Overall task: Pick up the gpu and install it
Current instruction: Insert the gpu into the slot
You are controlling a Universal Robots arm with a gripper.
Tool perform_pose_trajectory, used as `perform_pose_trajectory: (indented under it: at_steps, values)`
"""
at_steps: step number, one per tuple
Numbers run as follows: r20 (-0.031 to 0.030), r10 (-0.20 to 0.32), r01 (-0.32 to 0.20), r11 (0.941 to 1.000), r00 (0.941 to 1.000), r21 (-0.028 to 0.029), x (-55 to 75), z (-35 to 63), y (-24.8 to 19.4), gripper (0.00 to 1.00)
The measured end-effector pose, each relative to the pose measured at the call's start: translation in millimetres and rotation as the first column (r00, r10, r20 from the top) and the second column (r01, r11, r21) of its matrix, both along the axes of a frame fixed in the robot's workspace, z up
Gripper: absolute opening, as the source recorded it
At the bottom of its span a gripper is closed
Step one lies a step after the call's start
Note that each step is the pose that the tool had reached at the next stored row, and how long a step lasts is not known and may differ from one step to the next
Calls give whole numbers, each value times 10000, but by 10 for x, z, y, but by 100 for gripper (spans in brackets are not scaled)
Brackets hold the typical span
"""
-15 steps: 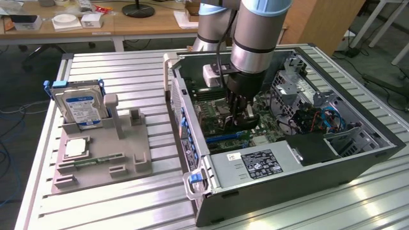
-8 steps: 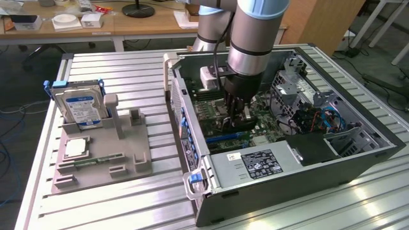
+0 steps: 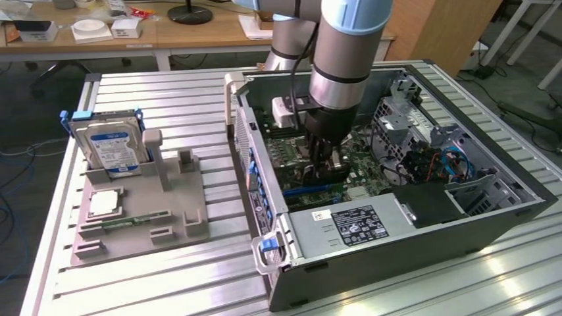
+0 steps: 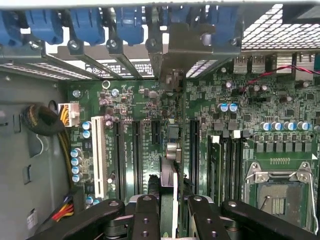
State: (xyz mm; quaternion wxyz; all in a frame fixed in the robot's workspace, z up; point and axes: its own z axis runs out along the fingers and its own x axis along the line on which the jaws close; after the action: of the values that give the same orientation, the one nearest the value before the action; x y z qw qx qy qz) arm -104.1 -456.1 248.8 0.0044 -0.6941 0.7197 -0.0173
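**Card gripped on edge, low inside the open case**

At the exterior view's left, a grey holder (image 3: 176, 217) sits on the slatted metal surface (image 3: 167, 99). It carries a hard drive (image 3: 107, 148) standing on edge in a slot and a memory stick (image 3: 136, 220) lying in a shallow groove. The slots probably present each part in a fixed pose, so it can be grasped from above.

In the middle of the exterior view lies the computer case (image 3: 395, 257), side panel off and opening upward. This gives the arm a straight vertical way down to the motherboard (image 3: 294, 155). The arm reaches down into it, and the hand (image 3: 323, 158) is closed on the gpu (image 3: 327, 175), a dark shape just under it and close over the board.

The wrist view shows why the card is held this way. The fingers (image 4: 146, 217) pinch the card's two flat faces, so the gpu (image 4: 169, 180) appears edge-on as a thin strip. It runs parallel to the long expansion slots (image 4: 135, 155). Its silvery bracket (image 4: 182, 55) points at the case's rear wall, among the blue latches (image 4: 85, 25) there. I judge that this grip keeps the lower edge free to meet a slot. Whether that edge has entered one cannot be told.

Farther along the board the CPU socket (image 4: 280, 185) is well apart from the card. At the exterior view's right, the drive cage (image 3: 439, 155) with its blue cables is also apart from the hand.
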Motion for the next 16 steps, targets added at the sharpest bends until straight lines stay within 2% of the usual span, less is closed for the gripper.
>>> perform_pose_trajectory:
  at_steps: [16]
  values:
    - [1, 12, -12, 10000, 10000, 1, -36, -34, 5, 27]
